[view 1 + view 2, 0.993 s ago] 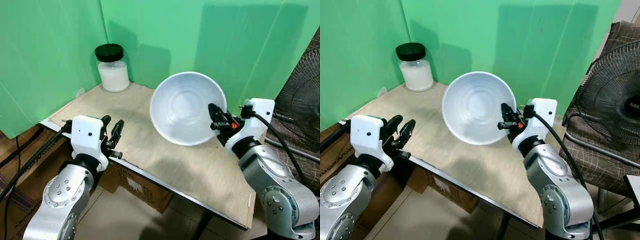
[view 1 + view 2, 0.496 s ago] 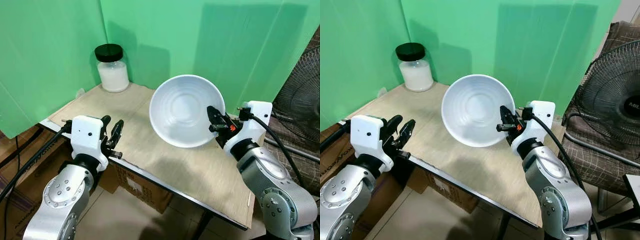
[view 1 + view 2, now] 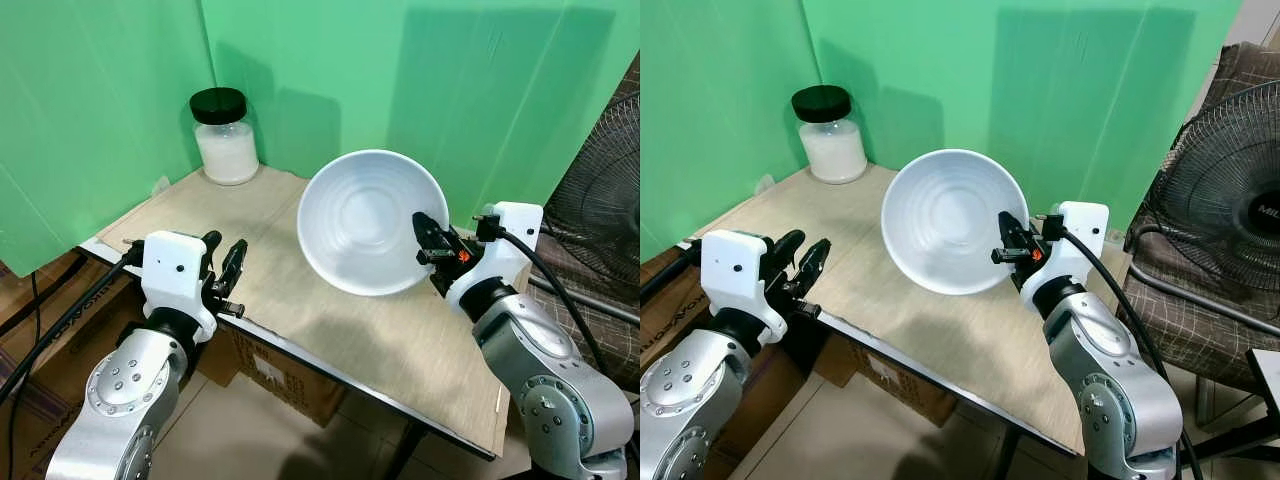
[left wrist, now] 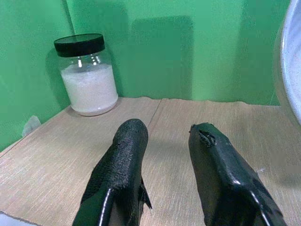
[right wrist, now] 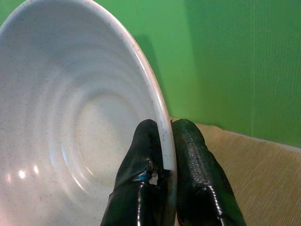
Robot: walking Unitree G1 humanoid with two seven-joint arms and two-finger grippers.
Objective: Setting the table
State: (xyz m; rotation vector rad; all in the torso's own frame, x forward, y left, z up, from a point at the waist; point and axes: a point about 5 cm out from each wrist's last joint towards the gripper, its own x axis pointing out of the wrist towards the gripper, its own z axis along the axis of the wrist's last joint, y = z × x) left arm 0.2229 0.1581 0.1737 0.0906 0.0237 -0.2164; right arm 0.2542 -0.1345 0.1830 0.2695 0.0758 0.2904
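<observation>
A white bowl (image 3: 365, 222) is held up in the air above the beige worktop (image 3: 300, 290), tilted steeply so that its hollow faces the camera. It is pinched at its right rim by the right gripper (image 3: 432, 248), one black finger inside the bowl and one outside, as is seen plainly in the right wrist view, where the rim (image 5: 160, 127) runs between the two fingers (image 5: 141, 155).

Compared with a second ago, the bowl has stayed almost still, and the right arm with it. The change is small. It is judged that the bowl is being held still in the air, and it has not yet been set down and nothing of it touches the surface.

The left gripper (image 3: 225, 265) is held at the near left edge of the worktop, its fingers (image 4: 120, 165) spread apart and holding nothing. A glass jar (image 3: 225, 140) with a black lid, filled with something white, stands at the far left corner against the green backdrop, well apart from the bowl. A fan (image 3: 1230, 200) stands off to the right.
</observation>
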